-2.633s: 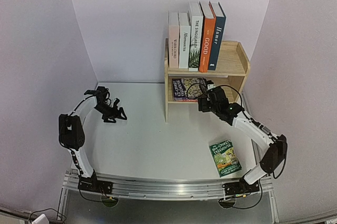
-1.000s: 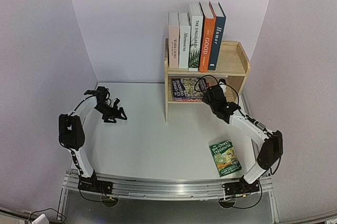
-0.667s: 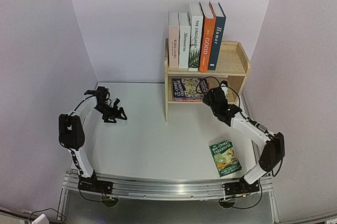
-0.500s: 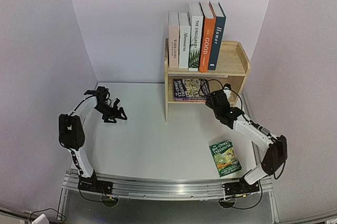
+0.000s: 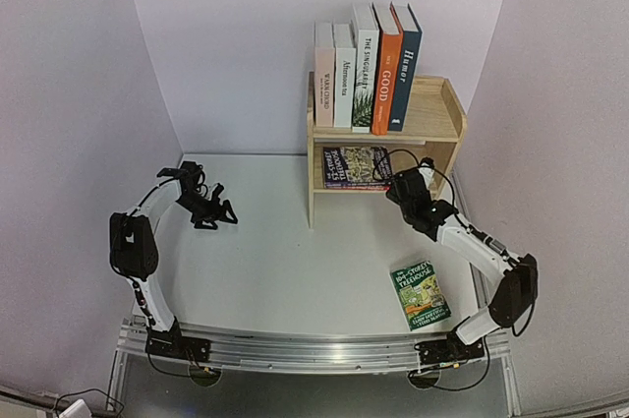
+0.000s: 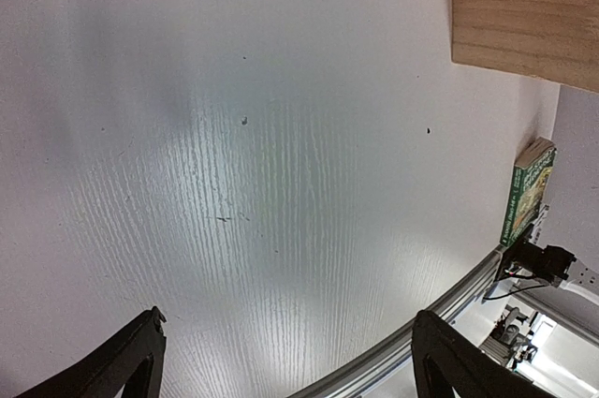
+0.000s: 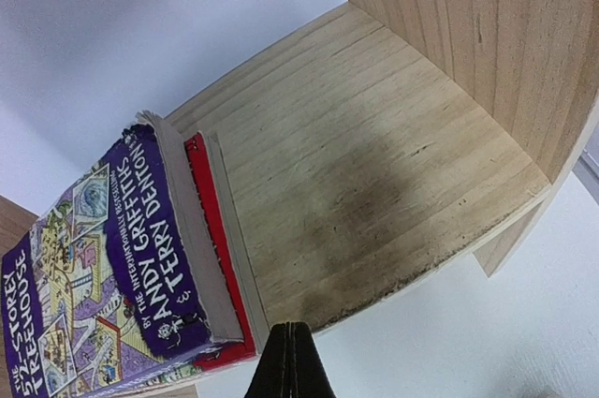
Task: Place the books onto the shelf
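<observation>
Five of the books stand upright in a row on the top board of the shelf, spines to the front and pressed side by side toward its left end: a pale one, a white one, a white palm-leaf one, the orange "GOOD" and the dark blue "Humor". The right part of that board is bare wood.

On the lower tier we find two books lying flat in a stack at the left: a purple book on top of a red book. In the right wrist view their near edges sit about flush with the front edge of the board.

A green "Treehouse" book lies flat on the table, well apart from the shelf and near the base of the right arm.

The right gripper sits at the front of the lower tier, just to the right of the stack. Its jaws are pressed fully together and hold nothing. We cannot tell whether its tip touches the red book or the board.

The left gripper hangs over the left side of the table, well apart from the shelf. Its jaws are spread wide with only bare tabletop between them.
</observation>
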You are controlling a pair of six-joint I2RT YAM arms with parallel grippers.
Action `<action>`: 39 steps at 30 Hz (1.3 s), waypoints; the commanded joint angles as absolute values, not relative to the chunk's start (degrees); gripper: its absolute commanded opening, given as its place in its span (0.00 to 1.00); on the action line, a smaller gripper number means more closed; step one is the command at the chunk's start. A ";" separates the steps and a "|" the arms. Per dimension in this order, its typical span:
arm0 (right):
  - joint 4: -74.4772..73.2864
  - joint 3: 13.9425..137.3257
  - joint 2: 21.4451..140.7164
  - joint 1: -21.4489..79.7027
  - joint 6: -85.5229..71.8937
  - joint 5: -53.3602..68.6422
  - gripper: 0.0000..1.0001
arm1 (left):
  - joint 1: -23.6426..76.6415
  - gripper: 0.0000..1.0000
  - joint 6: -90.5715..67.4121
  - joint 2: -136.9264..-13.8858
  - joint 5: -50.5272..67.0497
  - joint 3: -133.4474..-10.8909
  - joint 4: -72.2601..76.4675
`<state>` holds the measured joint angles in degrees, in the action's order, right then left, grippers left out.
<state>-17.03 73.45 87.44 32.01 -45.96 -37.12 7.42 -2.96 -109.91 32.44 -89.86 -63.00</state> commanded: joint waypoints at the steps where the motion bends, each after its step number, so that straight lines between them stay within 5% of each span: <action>1: -20.51 75.32 86.26 32.08 -40.35 -32.95 0.00 | 7.11 0.91 -2.04 -108.76 32.68 -89.72 -62.24; 7: -45.09 74.82 82.14 32.08 -43.36 -30.66 0.34 | 7.12 0.93 -1.15 -108.04 32.38 -89.34 -61.87; 9: -51.20 73.21 80.19 32.08 -46.86 -31.18 0.52 | 7.12 0.93 -1.22 -107.96 32.32 -89.18 -61.58; 11: -56.48 70.86 79.36 32.06 -49.98 -31.41 0.83 | 7.11 0.94 -1.23 -108.01 32.51 -89.09 -61.39; 13: -60.01 68.45 80.79 31.92 -52.56 -31.30 0.93 | 7.10 0.94 -1.23 -107.96 32.75 -89.10 -61.35; 22: -57.77 63.15 93.09 26.53 -55.25 -26.86 0.97 | 7.11 0.95 -0.70 -106.63 33.02 -88.54 -61.60; 33: -43.56 54.28 93.51 19.34 -56.01 -16.40 0.92 | 7.11 0.95 -0.44 -106.12 32.83 -87.75 -61.29; 35: -42.39 52.68 94.21 19.35 -56.24 -15.67 0.84 | 7.11 0.94 -0.44 -106.17 32.89 -87.79 -61.14; 39: -40.94 52.58 96.42 19.64 -55.32 -11.77 0.43 | 7.08 0.95 -0.21 -106.35 33.11 -87.94 -61.23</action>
<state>-43.49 52.94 94.32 19.18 -55.04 -17.41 7.42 -1.39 -109.12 32.40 -87.65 -61.93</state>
